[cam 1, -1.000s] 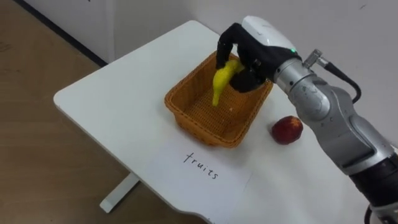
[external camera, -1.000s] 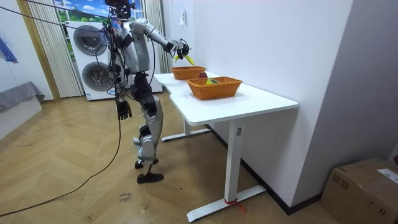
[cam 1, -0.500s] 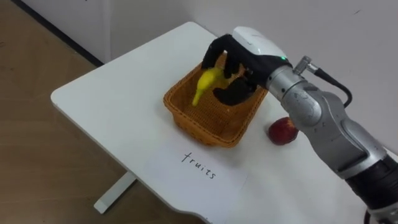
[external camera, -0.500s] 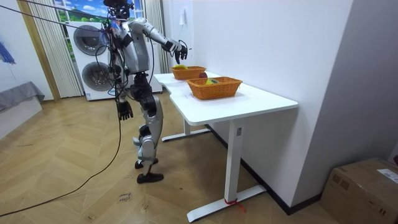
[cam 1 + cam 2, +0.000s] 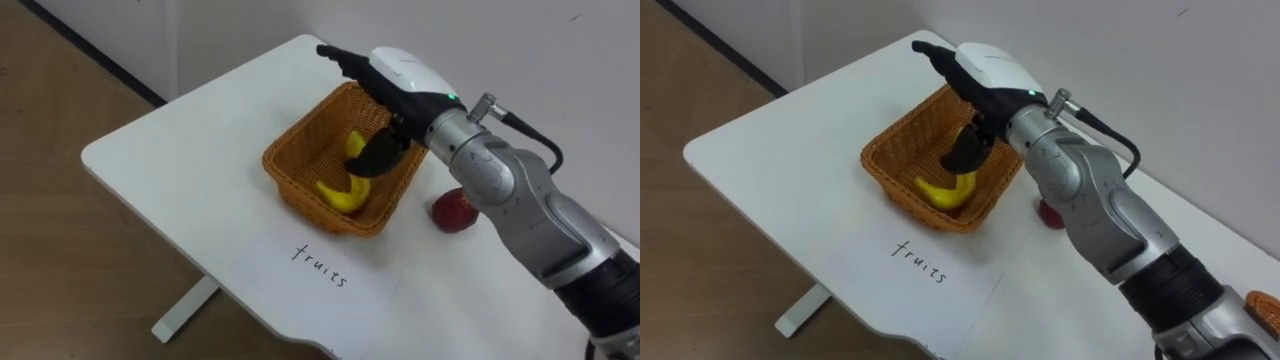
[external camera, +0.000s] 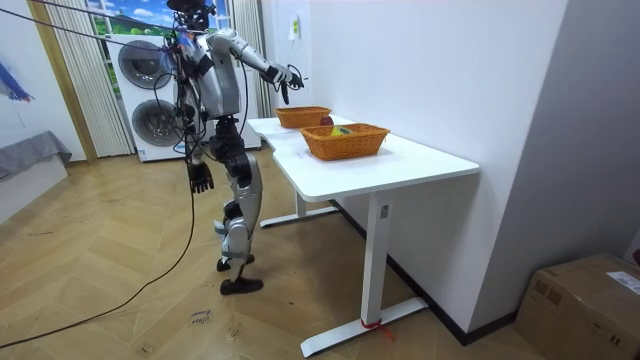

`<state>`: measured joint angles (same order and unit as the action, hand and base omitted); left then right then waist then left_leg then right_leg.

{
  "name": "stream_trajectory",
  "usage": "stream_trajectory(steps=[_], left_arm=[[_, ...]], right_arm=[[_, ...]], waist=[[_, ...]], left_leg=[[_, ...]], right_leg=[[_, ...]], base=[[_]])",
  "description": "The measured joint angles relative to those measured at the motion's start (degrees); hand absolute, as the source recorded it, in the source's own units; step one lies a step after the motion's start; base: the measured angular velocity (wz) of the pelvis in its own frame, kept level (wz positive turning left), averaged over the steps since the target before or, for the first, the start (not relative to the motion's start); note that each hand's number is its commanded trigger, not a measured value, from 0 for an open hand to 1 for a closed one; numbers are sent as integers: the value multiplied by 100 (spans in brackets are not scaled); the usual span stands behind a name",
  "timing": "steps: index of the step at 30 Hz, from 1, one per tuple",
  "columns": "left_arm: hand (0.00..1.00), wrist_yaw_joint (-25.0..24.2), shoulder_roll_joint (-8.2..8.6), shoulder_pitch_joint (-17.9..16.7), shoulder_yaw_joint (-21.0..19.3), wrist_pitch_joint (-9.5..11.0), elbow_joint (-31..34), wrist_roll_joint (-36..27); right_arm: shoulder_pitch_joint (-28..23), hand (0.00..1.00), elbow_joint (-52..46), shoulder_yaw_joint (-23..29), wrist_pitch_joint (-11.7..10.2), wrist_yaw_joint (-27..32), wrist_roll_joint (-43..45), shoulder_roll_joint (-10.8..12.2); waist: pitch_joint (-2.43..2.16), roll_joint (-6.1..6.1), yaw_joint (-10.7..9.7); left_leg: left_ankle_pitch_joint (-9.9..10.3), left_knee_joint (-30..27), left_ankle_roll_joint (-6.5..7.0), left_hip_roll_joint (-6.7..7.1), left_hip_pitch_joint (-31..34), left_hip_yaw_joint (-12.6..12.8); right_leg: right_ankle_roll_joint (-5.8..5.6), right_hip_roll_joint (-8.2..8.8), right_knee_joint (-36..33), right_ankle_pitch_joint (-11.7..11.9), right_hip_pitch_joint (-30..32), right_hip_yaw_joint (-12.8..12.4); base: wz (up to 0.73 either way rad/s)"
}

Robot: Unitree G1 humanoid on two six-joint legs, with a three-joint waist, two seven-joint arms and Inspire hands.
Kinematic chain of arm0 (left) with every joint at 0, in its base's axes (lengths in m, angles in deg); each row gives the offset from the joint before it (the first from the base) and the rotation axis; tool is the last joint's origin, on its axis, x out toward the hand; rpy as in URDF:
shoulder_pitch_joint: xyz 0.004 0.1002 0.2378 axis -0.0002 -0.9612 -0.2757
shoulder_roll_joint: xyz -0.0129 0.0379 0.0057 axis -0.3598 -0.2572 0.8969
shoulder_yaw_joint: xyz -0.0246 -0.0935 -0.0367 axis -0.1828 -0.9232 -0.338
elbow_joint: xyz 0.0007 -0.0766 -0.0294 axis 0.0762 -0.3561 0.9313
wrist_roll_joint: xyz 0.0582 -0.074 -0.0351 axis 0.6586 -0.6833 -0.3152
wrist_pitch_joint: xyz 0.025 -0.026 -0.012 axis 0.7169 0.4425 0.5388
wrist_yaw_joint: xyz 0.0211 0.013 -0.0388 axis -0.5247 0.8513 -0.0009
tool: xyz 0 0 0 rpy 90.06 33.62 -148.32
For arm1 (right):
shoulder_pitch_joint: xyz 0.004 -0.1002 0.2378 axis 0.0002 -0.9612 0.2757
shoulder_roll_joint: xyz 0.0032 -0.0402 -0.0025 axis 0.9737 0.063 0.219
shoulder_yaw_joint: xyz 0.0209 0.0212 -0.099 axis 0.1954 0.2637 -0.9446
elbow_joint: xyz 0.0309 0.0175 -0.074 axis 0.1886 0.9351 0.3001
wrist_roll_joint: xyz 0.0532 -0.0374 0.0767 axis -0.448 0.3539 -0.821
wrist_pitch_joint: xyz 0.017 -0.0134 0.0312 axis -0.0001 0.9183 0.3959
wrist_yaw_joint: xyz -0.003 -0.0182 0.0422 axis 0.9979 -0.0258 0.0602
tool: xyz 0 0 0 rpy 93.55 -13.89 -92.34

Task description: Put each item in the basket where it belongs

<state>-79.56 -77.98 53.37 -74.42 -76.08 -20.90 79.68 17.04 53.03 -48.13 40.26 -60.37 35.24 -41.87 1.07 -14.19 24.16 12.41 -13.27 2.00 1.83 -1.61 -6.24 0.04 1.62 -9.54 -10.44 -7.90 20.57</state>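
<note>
Over the fruit basket (image 5: 293,192), at the robot's end of the white table (image 5: 170,160), the right hand (image 5: 402,78) hovers palm down. Its fingers (image 5: 336,55) are extended almost straight toward the far rim, the thumb hangs down into the basket, and it grips nothing.

The banana (image 5: 343,195) lies on the basket floor against the near wall. It is directly below the hand and not in contact with it. Its long axis curves from the near wall up toward the far side, and the thumb partly covers the upper end.

The apple (image 5: 447,212) rests on the table just beside the basket's right wall, partly hidden under the right forearm. From the hand it lies back toward the robot and to its right, so a retraction and a short shift rightward would be required to reach it. The right arm is the nearer one by a wide margin.

The left hand (image 6: 201,178) hangs at the robot's side in the room view, well apart from the table.

A paper label (image 5: 320,270) lies flat in front of the basket. A second wicker basket (image 6: 345,141) stands further along the table.
</note>
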Motion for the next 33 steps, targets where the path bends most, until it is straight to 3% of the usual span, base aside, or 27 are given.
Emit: stream_trajectory(steps=[20,26,29,33], left_arm=[[0,9,-4,-1,-6,0,-3,-8],[0,44,-9,-24,-9,0,-9,-16],[0,54,12,-31,-16,-2,-34,-7],[0,136,74,-57,101,-9,-28,-3]], right_arm=[[0,0,2,1,-1,-1,-34,-1],[0,0,41,165,-61,1,-691,-2],[-1,0,71,431,-129,166,-1166,-6],[-16,0,437,637,-277,582,-1611,-3]], waist=[[11,16,-13],[11,25,-103],[22,70,-172],[39,233,-215]], left_leg=[[0,18,0,-3,-3,-7],[0,0,0,0,9,-19],[0,-23,1,0,-4,-6],[-2,-17,6,-1,-64,63]], right_leg=[[0,0,3,0,6,-8],[0,2,3,0,3,-3],[0,4,2,0,-22,-13],[0,14,-1,0,-53,-72]], base=[[0],[1],[0],[-8]])
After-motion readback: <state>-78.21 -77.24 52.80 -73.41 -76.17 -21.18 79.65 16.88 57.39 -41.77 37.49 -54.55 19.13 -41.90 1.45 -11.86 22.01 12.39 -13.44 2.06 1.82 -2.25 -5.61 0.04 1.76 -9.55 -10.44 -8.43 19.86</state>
